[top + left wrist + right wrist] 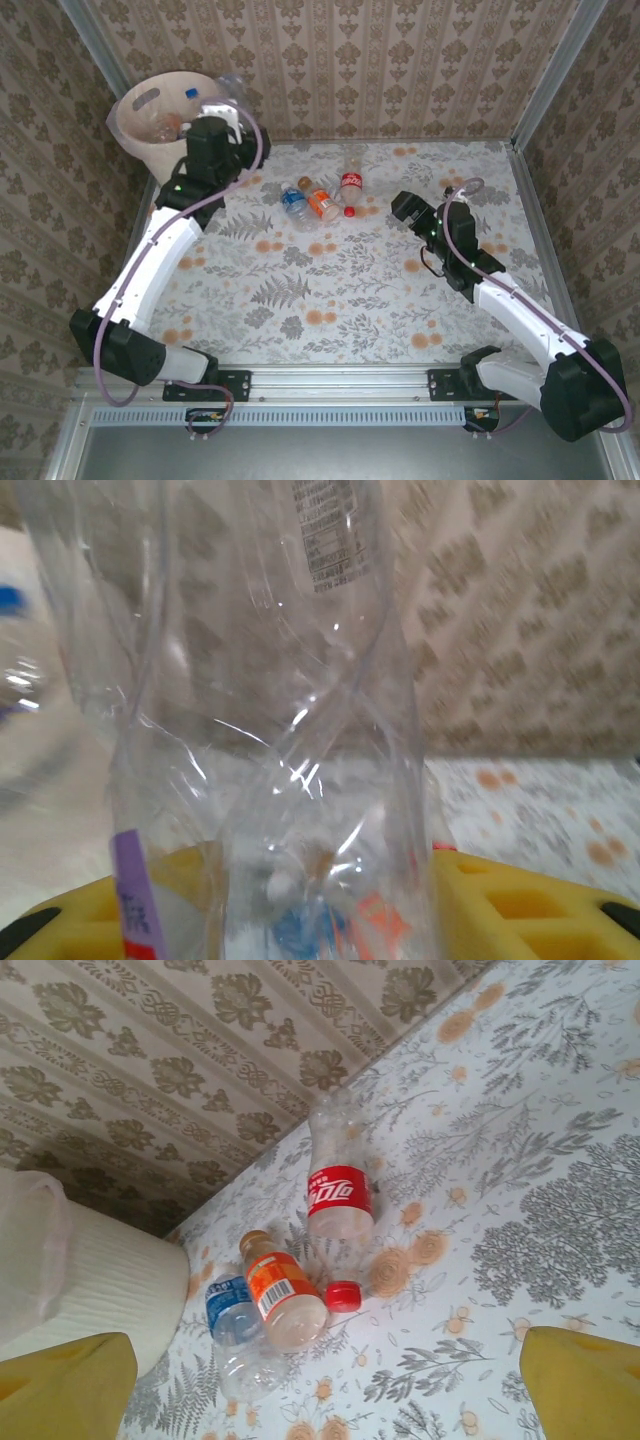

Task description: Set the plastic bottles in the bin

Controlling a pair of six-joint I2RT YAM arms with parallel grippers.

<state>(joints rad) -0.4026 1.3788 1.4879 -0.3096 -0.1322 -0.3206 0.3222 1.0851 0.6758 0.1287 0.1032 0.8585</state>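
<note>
My left gripper (217,124) is shut on a clear, crumpled plastic bottle (232,88) and holds it at the right rim of the cream bin (140,140). In the left wrist view this bottle (260,710) stands between the yellow fingers (530,900) of the gripper (300,910). The bin holds several bottles (175,118). Three bottles lie on the table: blue-labelled (294,205) (232,1310), orange-labelled (322,203) (280,1292) and red-labelled (351,182) (338,1192), with a loose red cap (343,1296) beside them. My right gripper (405,208) (330,1390) is open, short of them.
The bin's ribbed wall (110,1280) and its translucent bag (28,1250) stand at the table's far left corner. Patterned walls enclose the floral tabletop (340,290) on three sides, and a metal rail (340,385) runs along the near edge.
</note>
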